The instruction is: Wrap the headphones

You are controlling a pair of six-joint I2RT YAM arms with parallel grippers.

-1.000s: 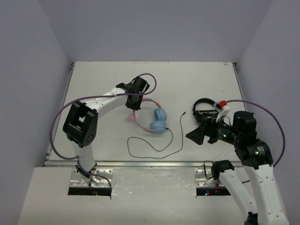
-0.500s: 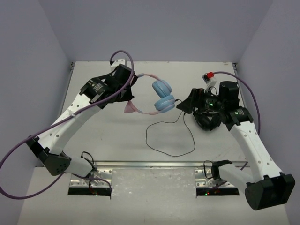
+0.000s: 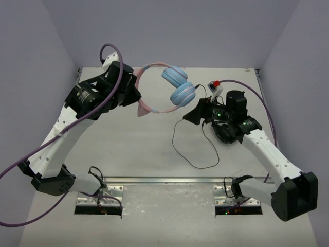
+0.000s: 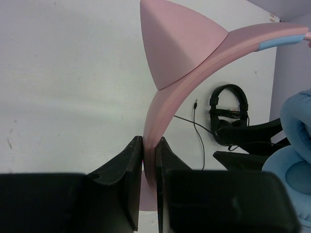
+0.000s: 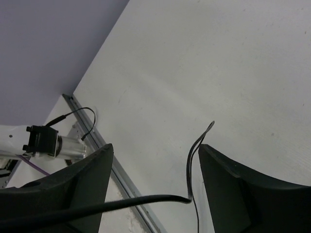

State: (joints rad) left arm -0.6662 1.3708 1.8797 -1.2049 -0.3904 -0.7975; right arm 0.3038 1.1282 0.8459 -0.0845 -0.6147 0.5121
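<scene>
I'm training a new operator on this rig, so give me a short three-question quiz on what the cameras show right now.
1. True or false: the left gripper is shut on the headband of the headphones.
2. Choose one. The cable passes: A) between the fingers of the open right gripper; B) round the headband in tight turns; C) through the left gripper.
3. Fill in: the black headphones lie on the ___.

Key: 1 true; 2 A; 3 table.
</scene>
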